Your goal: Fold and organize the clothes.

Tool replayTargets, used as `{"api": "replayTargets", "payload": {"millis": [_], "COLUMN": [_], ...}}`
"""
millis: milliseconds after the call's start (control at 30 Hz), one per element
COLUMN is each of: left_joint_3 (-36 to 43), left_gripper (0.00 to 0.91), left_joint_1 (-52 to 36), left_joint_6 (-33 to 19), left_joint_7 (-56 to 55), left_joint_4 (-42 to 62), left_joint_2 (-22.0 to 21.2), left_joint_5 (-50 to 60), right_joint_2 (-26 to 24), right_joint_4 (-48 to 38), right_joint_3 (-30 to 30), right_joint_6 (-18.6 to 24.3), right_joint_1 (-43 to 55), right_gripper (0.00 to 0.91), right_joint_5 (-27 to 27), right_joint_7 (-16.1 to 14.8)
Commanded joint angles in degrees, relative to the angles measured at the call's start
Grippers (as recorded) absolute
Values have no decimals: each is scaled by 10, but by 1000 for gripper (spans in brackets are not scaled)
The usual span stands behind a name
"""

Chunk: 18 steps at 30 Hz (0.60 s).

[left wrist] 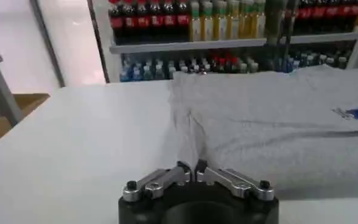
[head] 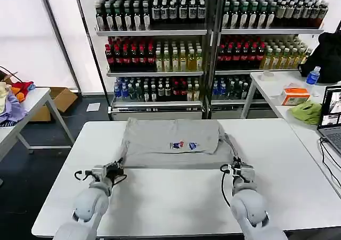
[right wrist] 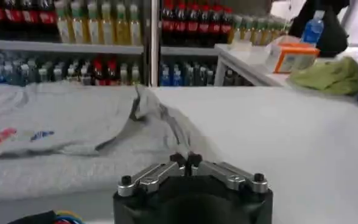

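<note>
A light grey T-shirt [head: 173, 141] lies folded into a broad rectangle across the far middle of the white table [head: 176, 202], its small red and blue logo [head: 184, 144] facing up. My left gripper [head: 118, 168] is shut at the shirt's near left corner. In the left wrist view a pinched ridge of T-shirt [left wrist: 258, 122] runs into that gripper [left wrist: 192, 170]. My right gripper [head: 234, 165] is shut at the near right corner. A creased fold of T-shirt [right wrist: 75, 128] leads between the closed tips of this gripper [right wrist: 186, 160] in the right wrist view.
A second table at the right holds a laptop [head: 331, 114], a lime-green cloth [head: 308, 112], an orange box [head: 294, 96] and a water bottle [head: 313, 76]. Shelves of bottles [head: 176, 53] stand behind. A side table [head: 32, 104] at the left carries coloured garments.
</note>
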Motion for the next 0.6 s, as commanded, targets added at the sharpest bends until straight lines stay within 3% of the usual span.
{"api": "replayTargets", "payload": {"millis": [33,300,600], "left_joint_3": [-28,-29,-22], "left_gripper": [10,10,10], "left_joint_1": [252,328,328], "left_joint_6": [-29,-55,-58], "left_joint_7": [-11,-11,-9], "left_joint_4": [-229,-244,-225], "left_joint_2": [8,-13,-33], "left_joint_5": [9,40,55], "right_joint_2": [-9,3,12], "right_joint_4": [133,158,139], "right_joint_3": [33,36,31], "right_joint_6": [1,7,13], "right_joint_1": [-163,-262,-259], "right_gripper": [0,0,0], "right_joint_5": [3,-33,-44], "right_joint_7": [-6,19,28]}}
